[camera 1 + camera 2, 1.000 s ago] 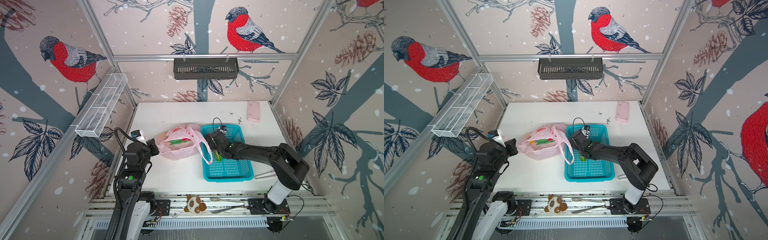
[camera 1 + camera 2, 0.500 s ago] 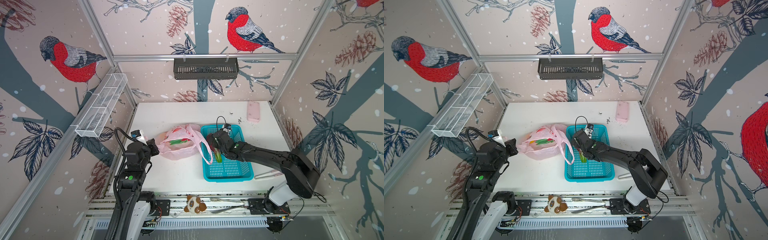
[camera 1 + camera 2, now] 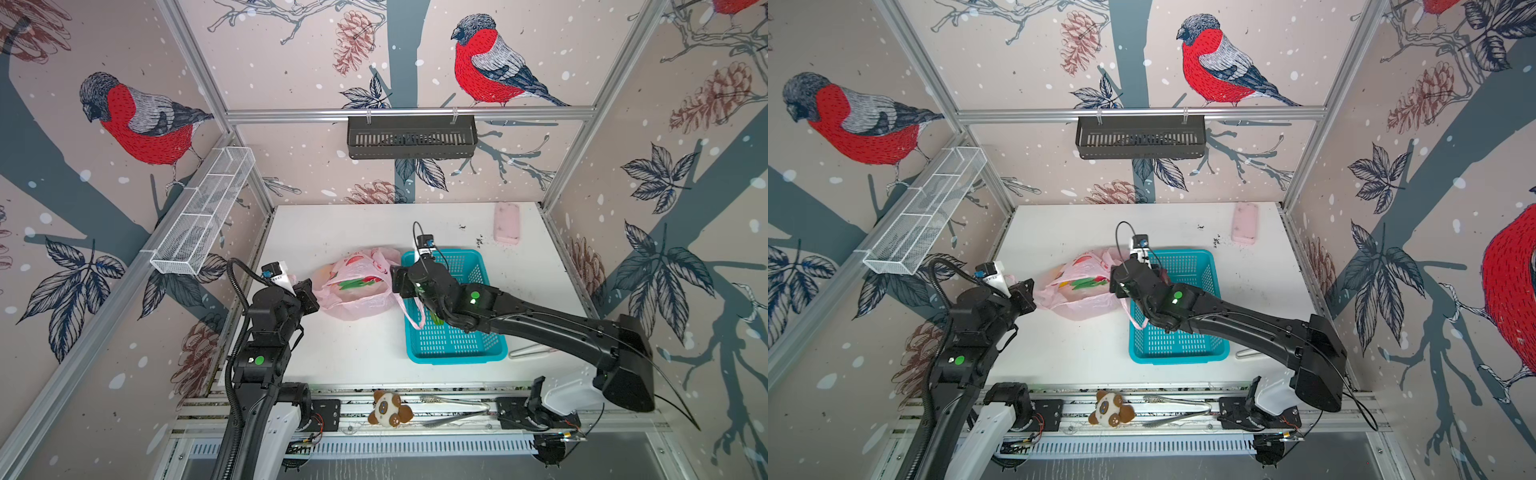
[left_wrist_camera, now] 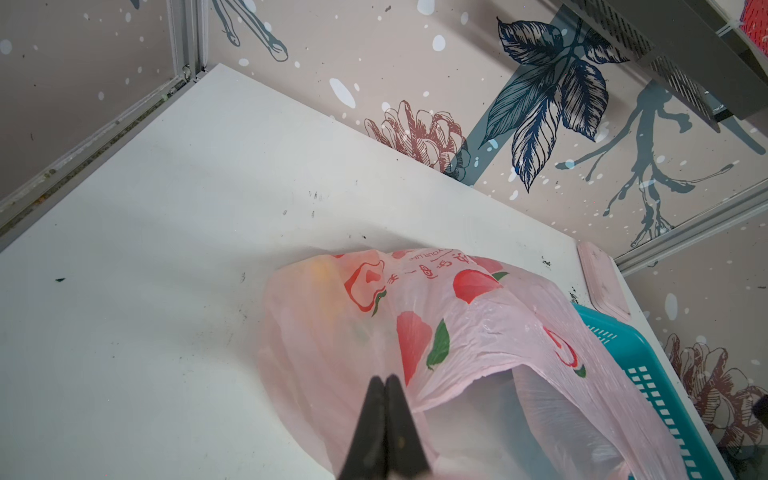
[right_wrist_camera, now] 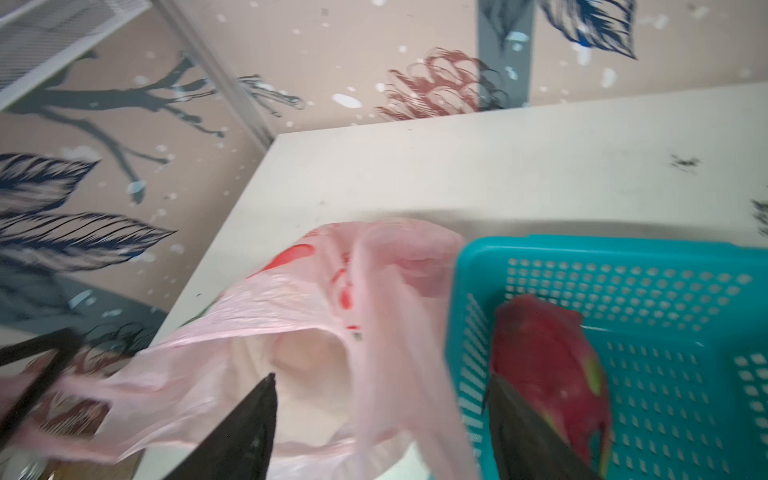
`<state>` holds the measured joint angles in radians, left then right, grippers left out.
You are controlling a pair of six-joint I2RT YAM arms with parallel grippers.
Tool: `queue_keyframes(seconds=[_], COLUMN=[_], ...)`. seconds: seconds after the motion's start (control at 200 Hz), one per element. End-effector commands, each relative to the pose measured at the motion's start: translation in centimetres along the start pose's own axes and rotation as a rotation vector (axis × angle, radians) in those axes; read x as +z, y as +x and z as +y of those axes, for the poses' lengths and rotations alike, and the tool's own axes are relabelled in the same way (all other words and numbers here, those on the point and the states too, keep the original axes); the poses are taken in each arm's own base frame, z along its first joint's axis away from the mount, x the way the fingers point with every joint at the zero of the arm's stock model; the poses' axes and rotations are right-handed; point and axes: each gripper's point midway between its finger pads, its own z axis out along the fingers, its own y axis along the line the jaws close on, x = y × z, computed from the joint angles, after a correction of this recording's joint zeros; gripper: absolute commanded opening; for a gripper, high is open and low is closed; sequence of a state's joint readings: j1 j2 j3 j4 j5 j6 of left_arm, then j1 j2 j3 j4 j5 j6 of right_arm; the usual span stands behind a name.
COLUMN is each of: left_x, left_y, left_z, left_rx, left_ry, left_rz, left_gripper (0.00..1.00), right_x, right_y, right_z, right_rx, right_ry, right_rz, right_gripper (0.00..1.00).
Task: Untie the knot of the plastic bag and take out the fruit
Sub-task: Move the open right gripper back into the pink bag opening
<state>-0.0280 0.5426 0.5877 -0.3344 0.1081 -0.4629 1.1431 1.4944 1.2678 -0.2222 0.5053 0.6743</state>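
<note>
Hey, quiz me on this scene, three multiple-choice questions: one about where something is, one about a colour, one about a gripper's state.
1. Where does the visible dragon fruit lie? A) in the basket B) on the bare table C) on the wall shelf
2. What colour is that basket? A) black B) white C) teal
3. How is the left gripper? A) wide open B) shut on the plastic bag C) shut on a fruit
Answers: 1 A, the right wrist view shows it on the basket's mesh floor; 2 C, teal in every view; 3 B, its closed jaws pinch the pink film.
</note>
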Motion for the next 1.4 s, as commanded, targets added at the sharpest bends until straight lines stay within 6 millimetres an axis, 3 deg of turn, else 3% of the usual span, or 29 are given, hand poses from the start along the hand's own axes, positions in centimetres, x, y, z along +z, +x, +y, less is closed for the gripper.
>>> queue_keyframes(seconds=[0.0, 0.125, 0.255, 0.385, 0.5, 0.701, 0.801, 0.941, 1.396], left_x=[-0.1, -0.3, -0.8, -1.2, -1.5, -1.6, -1.7, -1.9, -3.4], left_y=[0.2, 0.4, 0.1, -0.5, -0.7, -0.4, 0.0, 0.6, 2.4], left_z=[-0.4, -0.4, -0.6, -0.5, -0.6, 0.6, 0.4, 0.2, -1.1], left_rx=[-0.011, -0.014, -0.022, -0.035, -0.045, -0.071, -0.097, -0.123, -0.196], left_ry=[0.022, 0.031, 0.039, 0.029, 0.028, -0.056, -0.046, -0.026, 0.053], left_rz=[0.009, 0.008, -0.010, -0.037, -0.042, 0.000, 0.014, 0.034, 0.103], left_gripper=[0.00, 0.00, 0.00, 0.00, 0.00, 0.00, 0.00, 0.00, 0.00], right_x=[-0.1, 1.5, 4.5, 6.7, 8.4, 9.7, 10.1, 10.3, 12.2], right_y=[0.9, 2.7, 5.8, 9.2, 12.6, 18.0, 19.7, 19.1, 11.4], right_z=[3.8, 8.5, 9.9, 10.1, 9.1, 7.6, 6.8, 6.0, 3.4], right_rx=[-0.169, -0.232, -0.242, -0.244, -0.226, -0.164, -0.141, -0.126, 0.063], right_ry=[-0.047, -0.136, -0.143, -0.140, -0.123, -0.125, -0.108, -0.073, 0.067], right_rz=[0.027, 0.086, 0.167, 0.237, 0.300, 0.401, 0.431, 0.410, 0.224], right_gripper=[0.75, 0.69, 0.57, 0.50, 0.47, 0.45, 0.44, 0.44, 0.47])
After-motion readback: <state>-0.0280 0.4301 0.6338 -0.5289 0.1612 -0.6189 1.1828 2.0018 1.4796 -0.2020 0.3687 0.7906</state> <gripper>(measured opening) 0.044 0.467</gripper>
